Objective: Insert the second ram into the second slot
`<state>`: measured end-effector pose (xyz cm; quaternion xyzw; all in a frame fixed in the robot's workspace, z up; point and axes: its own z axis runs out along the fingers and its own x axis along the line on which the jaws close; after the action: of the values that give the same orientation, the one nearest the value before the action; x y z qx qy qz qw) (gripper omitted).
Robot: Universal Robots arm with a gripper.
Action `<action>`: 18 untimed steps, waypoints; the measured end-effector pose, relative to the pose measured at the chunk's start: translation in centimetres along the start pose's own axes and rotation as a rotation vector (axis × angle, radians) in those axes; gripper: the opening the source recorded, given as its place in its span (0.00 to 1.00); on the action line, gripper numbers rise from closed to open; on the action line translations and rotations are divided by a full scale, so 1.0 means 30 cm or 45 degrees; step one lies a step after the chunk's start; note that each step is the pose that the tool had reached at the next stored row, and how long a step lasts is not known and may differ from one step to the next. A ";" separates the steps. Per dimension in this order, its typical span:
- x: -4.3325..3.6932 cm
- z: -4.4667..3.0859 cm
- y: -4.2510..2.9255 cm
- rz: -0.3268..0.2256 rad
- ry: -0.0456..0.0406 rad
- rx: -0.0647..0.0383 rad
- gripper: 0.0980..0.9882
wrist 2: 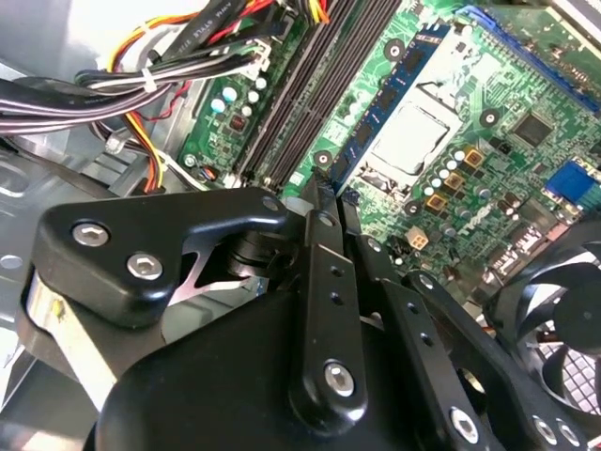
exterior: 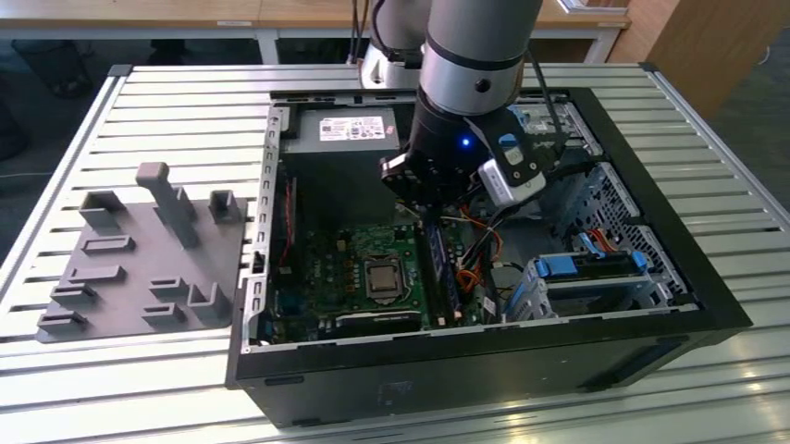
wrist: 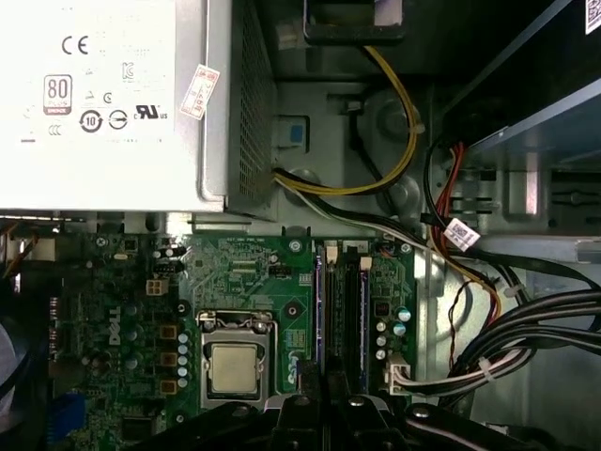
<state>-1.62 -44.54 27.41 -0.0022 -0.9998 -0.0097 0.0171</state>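
Observation:
The second ram (wrist 2: 390,89), a thin dark-blue stick with black chips, stands on edge along the slot nearest the processor socket (wrist 2: 413,136). It is also a blue strip (wrist: 318,310) in the first wrist view and lies under the arm (exterior: 438,268) in the exterior view. My gripper (wrist 2: 329,193) is low inside the open computer case, its black fingers (wrist 2: 319,244) drawn close together over the stick's middle. The stick runs out past the gripper (wrist: 329,399) on both sides. Another thin blue strip (wrist: 362,310) stands in a slot further from the socket.
The power supply (wrist: 103,94) sits just beyond the slots. Bundled cables (wrist: 526,329) crowd the side away from the socket, a fan (wrist 2: 563,319) lies beyond the socket, and a drive cage (exterior: 593,273) fills the case's corner. A grey fixture plate (exterior: 136,259) lies at the exterior view's left.

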 end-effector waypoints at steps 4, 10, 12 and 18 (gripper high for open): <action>-0.003 0.024 0.000 0.000 0.000 0.000 0.04; -0.011 0.049 -0.008 0.009 0.000 0.000 0.04; -0.012 0.053 -0.013 0.014 0.000 0.000 0.04; -0.016 0.085 -0.016 0.029 -0.001 -0.001 0.04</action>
<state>-1.25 -44.96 24.83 -0.0135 -0.9997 -0.0098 0.0170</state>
